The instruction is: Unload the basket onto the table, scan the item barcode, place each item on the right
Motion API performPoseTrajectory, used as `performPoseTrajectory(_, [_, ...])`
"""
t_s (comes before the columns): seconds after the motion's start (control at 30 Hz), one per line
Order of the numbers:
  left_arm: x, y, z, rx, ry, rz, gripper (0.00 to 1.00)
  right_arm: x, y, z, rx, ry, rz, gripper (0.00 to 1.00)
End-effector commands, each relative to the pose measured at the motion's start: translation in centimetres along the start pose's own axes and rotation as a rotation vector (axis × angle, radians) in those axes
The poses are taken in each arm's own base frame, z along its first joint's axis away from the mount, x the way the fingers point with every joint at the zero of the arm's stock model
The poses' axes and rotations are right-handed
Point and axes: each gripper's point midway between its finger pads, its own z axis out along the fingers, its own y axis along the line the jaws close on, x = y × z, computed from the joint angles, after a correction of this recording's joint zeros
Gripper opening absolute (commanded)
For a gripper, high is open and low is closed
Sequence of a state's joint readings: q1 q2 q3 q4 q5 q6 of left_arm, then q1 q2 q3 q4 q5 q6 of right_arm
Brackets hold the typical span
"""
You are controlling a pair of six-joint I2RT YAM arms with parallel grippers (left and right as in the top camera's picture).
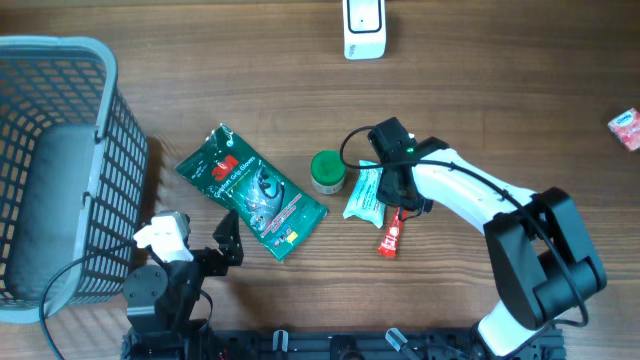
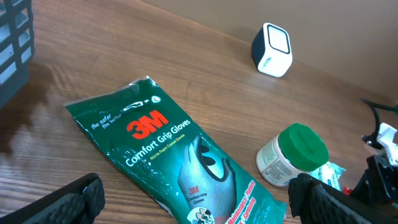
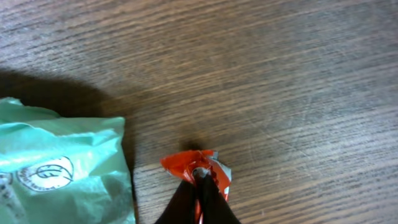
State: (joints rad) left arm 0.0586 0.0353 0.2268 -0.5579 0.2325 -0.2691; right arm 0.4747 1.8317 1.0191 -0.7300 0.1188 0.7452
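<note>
One basket (image 1: pixel 118 180), contents unclear; right end effector (image 3: pixel 200 180) clamps red packet (image 3: pixel 180 163); left end effector (image 2: pixel 196 198) apart

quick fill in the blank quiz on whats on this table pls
The right claw is shut on a small ___ wrapper. The jar beside the glove pack has a ___ lid. The glove pack's big red logo reads ___. The left claw stands ___, holding nothing.
Missing words: red; green; 3M; open
</note>
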Motion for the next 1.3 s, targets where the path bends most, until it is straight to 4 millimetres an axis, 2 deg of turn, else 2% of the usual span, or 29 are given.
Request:
performPoseTrajectory(0.0, [0.2, 0.1, 0.1, -0.002, 0.0, -0.006, 1.0, 7.2, 1.1, 5.6, -0.121, 0.336, -0.133, 0.04])
performPoseTrajectory(0.03, [0.2, 0.1, 0.1, -0.002, 0.0, -0.007, 1.0, 6.7, 1.9, 5.1, -0.168, 0.334, -0.167, 0.04])
performPoseTrajectory(0.13, [0.2, 0.1, 0.1, -0.002, 0.0, -0.006, 1.0, 4.6, 3.7, 1.3, -0.327, 0.321, -0.236, 0.04])
performPoseTrajectory(0.2, [0.2, 0.1, 0.1, -0.002, 0.0, -0.006, 1.0, 3.5, 5.4, -2.4, -0.534, 0.29, -0.317, 0.04])
performPoseTrajectory(0.3, [0.2, 0.1, 0.1, -0.002, 0.0, -0.006, 1.0, 2.2, 6.1, -7.3, -0.769, 0.223, -0.384, 0.04])
performPoseTrajectory(0.43, [0.2, 0.1, 0.1, -0.002, 0.0, -0.006, 1.0, 2.8, 7.9, -13.3, -1.151, 0.227, -0.457, 0.04])
performPoseTrajectory(0.47, [0.2, 0.1, 0.1, -0.002, 0.0, -0.006, 1.0, 2.9, 8.2, -14.2, -1.219, 0.23, -0.47, 0.04])
performPoseTrajectory(0.5, [0.2, 0.1, 0.1, -0.002, 0.0, -0.006, 1.0, 3.3, 8.6, -16.3, -1.349, 0.232, -0.499, 0.04])
performPoseTrajectory(0.57, [0.2, 0.1, 0.1, -0.002, 0.0, -0.006, 1.0, 3.7, 8.9, -18.8, -1.507, 0.219, -0.543, 0.04])
performPoseTrajectory(0.6, [0.2, 0.1, 0.1, -0.002, 0.0, -0.006, 1.0, 3.6, 8.9, -18.7, -1.505, 0.203, -0.557, 0.04])
performPoseTrajectory(0.67, [0.2, 0.1, 0.1, -0.002, 0.0, -0.007, 1.0, 3.1, 8.8, -16.4, -1.374, 0.181, -0.554, 0.04])
performPoseTrajectory(0.73, [0.2, 0.1, 0.1, -0.002, 0.0, -0.007, 1.0, 1.6, 7.9, -12.3, -1.112, 0.13, -0.527, 0.04])
performPoseTrajectory(0.9, [0.2, 0.1, 0.1, -0.002, 0.0, -0.006, 1.0, 0.8, 8.4, -11.2, -1.13, 0.007, -0.616, 0.04])
performPoseTrajectory(1.07, [0.2, 0.1, 0.1, -0.002, 0.0, -0.006, 1.0, 0.3, 10.0, -12.4, -1.308, -0.103, -0.686, 0.04])
performPoseTrajectory(1.17, [0.2, 0.1, 0.1, -0.002, 0.0, -0.006, 1.0, 0.6, 9.7, -10.7, -1.273, -0.109, -0.693, 0.04])
performPoseTrajectory(1.27, [0.2, 0.1, 0.1, -0.002, 0.0, -0.006, 1.0, 0.8, 8.7, -7.2, -1.135, -0.084, -0.658, 0.04])
